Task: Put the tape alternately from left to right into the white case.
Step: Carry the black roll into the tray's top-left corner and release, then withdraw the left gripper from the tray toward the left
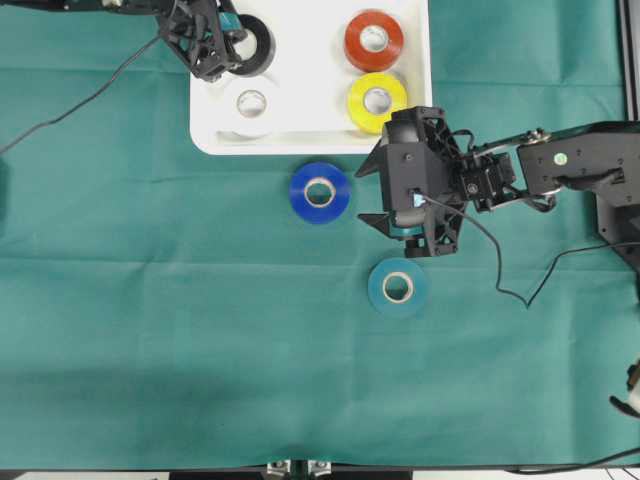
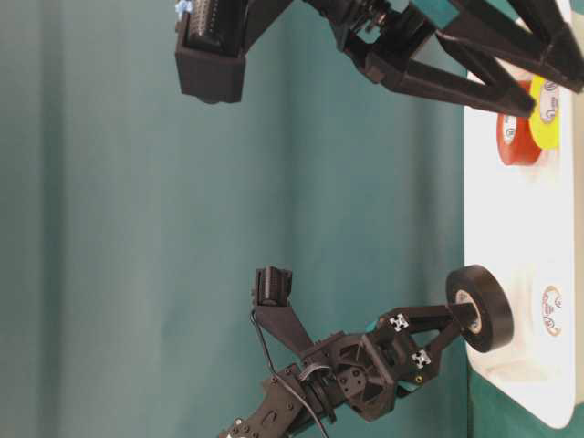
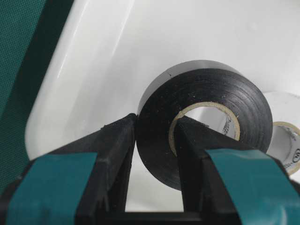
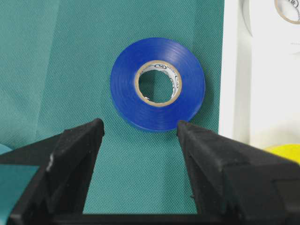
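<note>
Step in hand: the black roll (image 1: 256, 45) is being carried into the white case (image 1: 300, 125) at the upper left of the overhead view; judging by the table-level view it hangs just above the case floor, not yet set down.
Left gripper (image 3: 154, 140): clamped on the black roll, one finger through the cardboard core and the other outside the wall of the roll.
Right gripper (image 4: 140, 129): jaws spread wide and holding nothing, hovering just short of the blue roll (image 4: 158, 84).
Already in the case: white roll (image 1: 252, 103) at lower left, orange-red roll (image 1: 373, 40) at upper right, yellow roll (image 1: 377, 101) below it.
Outside the case: blue roll on the green cloth (image 1: 150, 300) just below the case rim, teal roll (image 1: 398, 287) lower and to the right.
Next move: probably lower the black roll flat beside the white one and let go; the blue roll looks like the right arm's turn.
View differences: only the table-level view shows the black roll lifted off the floor; the left wrist view alone shows the finger inside the core up close; the overhead view alone shows the whole teal roll.
</note>
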Controlling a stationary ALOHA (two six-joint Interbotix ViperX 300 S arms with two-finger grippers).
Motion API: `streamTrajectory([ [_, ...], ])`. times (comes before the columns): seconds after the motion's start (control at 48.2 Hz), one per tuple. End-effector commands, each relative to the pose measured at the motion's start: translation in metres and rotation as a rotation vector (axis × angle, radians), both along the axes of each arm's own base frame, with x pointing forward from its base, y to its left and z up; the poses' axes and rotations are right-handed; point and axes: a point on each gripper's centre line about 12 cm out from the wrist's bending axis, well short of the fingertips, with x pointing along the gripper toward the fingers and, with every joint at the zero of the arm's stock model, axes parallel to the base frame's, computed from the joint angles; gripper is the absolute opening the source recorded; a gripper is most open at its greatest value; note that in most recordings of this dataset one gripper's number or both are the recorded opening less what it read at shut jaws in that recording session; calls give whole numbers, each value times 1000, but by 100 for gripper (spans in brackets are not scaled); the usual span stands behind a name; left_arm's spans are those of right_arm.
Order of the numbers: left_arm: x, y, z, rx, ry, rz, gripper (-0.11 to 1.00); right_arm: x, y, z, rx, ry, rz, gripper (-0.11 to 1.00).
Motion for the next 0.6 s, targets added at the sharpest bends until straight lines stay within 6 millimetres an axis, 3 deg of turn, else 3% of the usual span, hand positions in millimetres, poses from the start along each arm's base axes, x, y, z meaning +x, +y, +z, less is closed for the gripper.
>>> streamTrajectory([
  [0.0,4,7,14,24,-39,7,-4,2,2,6,2,-24,7,71],
  [0.125,4,9,14,28,-46,12,-3,2,1,6,2,-24,5,71],
  [0.187,3,9,14,28,-46,12,3,2,1,6,2,-24,5,71],
  [0.291,3,7,13,28,-44,9,23,2,2,6,2,-24,7,71],
  [0.457,3,3,14,27,-44,0,71,2,1,6,2,-24,5,71],
  [0.581,2,1,16,27,-46,-2,70,2,1,6,2,-22,5,71],
])
